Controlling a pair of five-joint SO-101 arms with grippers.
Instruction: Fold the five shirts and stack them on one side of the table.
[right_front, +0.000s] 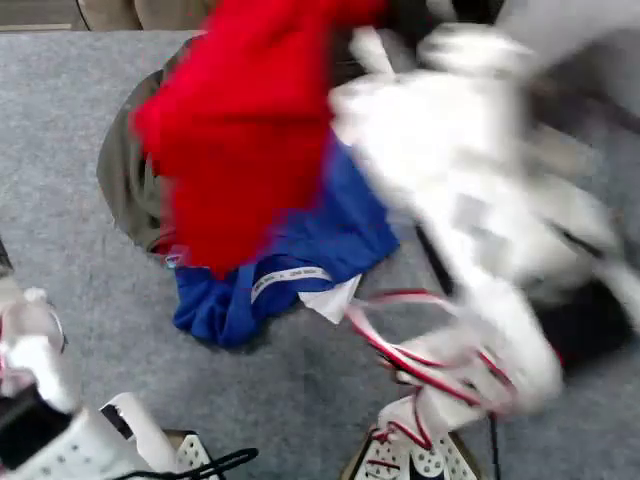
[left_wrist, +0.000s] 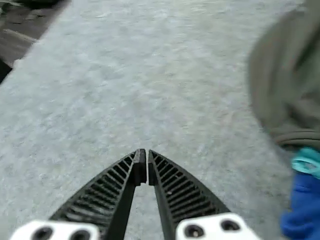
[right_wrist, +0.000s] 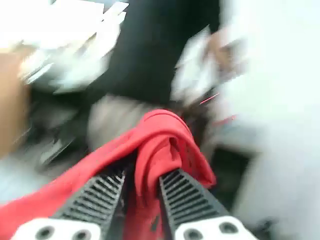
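1. Right gripper (right_wrist: 142, 175) is clamped on a bunch of the red shirt (right_wrist: 167, 135), which hangs over the heap.
2. Left gripper (left_wrist: 142, 162) has its fingers closed and empty, low over bare grey table (left_wrist: 125, 75); open room all round it.
3. Olive shirt (right_front: 120, 175) and blue shirt (right_front: 310, 245) lie heaped under the red; white right arm with red wires is beside them, blurred.

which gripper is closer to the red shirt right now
Right. The right gripper is shut on the red shirt; the left gripper hangs shut over bare table, with the olive shirt off to one side.
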